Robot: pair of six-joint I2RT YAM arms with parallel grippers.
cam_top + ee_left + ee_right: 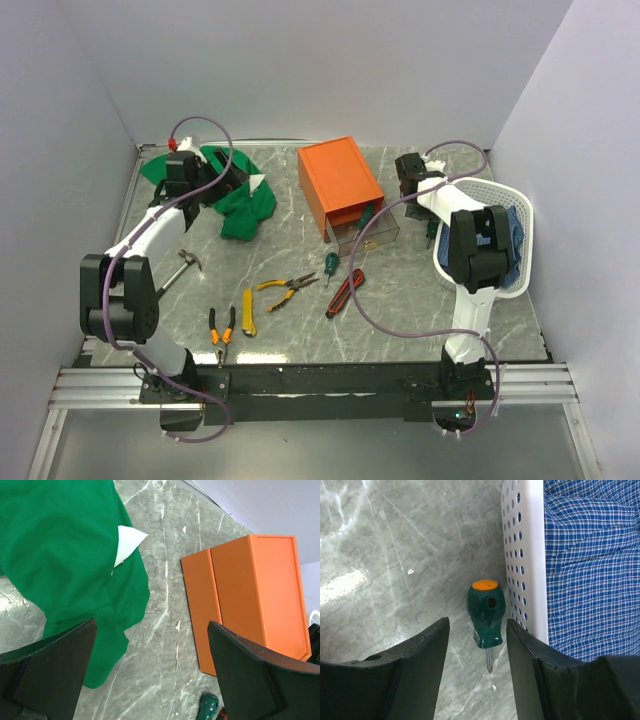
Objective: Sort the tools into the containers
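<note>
Right claw point(477, 625) stands half open astride, not gripping, a stubby green screwdriver point(486, 611) lying on the counter point(395, 555), white basket point(527, 560) at its 3 o'clock. Left claw point(152, 630) gapes wide, empty, over green cloth point(65, 550).

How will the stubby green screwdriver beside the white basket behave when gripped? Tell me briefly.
The stubby screwdriver looks rigid and probably light. Its rounded handle may roll if nudged, though the white basket beside it should block that side. It could twist if the right gripper pinches off-centre.
</note>
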